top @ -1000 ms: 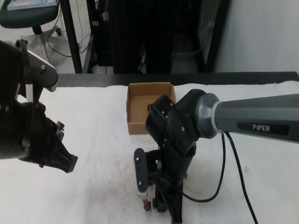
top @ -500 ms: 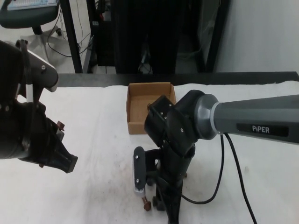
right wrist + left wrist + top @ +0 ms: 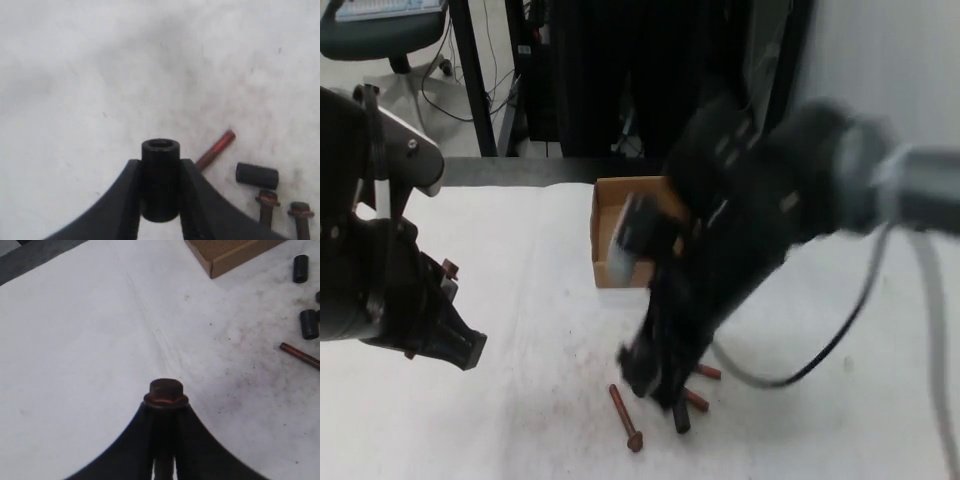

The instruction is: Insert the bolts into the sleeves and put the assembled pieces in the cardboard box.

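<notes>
White cloth covers the bench [image 3: 520, 250]. High view: the cardboard box [image 3: 610, 220] sits toward the far edge, and a loose bolt [image 3: 623, 417] lies nearer the camera than the box.

Left wrist view: the left gripper [image 3: 165, 410] clamps a held bolt [image 3: 165, 389] with its head outward, probably presented for insertion.

Right wrist view: the right gripper [image 3: 160, 167] pinches a sleeve [image 3: 160, 192], leaving the bore exposed to receive the bolt.

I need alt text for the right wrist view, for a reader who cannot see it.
The right hand grips a short black cylindrical sleeve, its open bore facing the camera, over a white cloth-covered bench. Nearby on it lie a copper-coloured bolt, a second black sleeve and two more bolts.
</notes>
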Controlling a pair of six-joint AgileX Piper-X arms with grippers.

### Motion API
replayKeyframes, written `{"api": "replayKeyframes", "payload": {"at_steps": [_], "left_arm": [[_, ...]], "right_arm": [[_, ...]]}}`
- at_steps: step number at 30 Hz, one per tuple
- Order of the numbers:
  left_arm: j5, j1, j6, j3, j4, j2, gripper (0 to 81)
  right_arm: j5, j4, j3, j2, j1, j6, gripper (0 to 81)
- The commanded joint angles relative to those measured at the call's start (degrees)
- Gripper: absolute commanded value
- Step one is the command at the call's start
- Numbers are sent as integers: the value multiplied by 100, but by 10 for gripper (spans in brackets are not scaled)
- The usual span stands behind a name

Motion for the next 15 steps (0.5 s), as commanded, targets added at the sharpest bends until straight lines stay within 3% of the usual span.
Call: {"api": "replayKeyframes", "payload": {"at_steps": [1,8,15], "left_arm": [[671,3,-404,-31,-240,-79,12],[2790,3,-1325,-31,-2438,-333,12],[3034,3,-1948,-20,-5508,-296,12]], "right_arm": [[-938,-436,-25,-855,-228,639,8],[-2004,-1197,12,-1638,-891,1304,8],[-3371,-1843,901,-1744,-1592,1429,8]]}}
